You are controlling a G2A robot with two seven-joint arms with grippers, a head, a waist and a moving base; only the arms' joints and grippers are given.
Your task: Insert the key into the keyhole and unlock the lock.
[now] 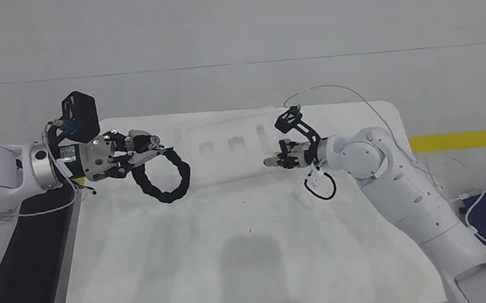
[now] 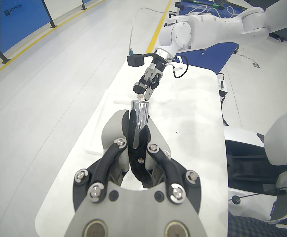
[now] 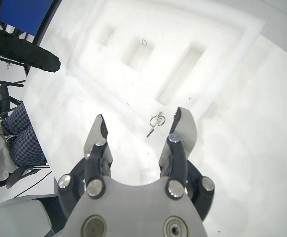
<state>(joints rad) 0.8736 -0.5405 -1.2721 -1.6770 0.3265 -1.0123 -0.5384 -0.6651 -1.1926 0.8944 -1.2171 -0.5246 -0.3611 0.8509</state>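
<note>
The lock (image 1: pixel 165 178), a black sleeved cable loop ending in a polished chrome cylinder (image 2: pixel 140 114), is at 10 o'clock over the white table (image 1: pixel 236 266). The left gripper (image 1: pixel 150 147) is clamped on it where cable meets cylinder. The key (image 3: pixel 155 124), small flat metal on a wire ring, lies at the edge of the foam tray (image 1: pixel 225 149) around 1 o'clock. It sits under the gap of the right gripper (image 3: pixel 140 115), whose serrated fingers stand wide and clear of it. The tray has rectangular recesses, and a thin ring (image 3: pixel 144 42) lies in the middle one.
</note>
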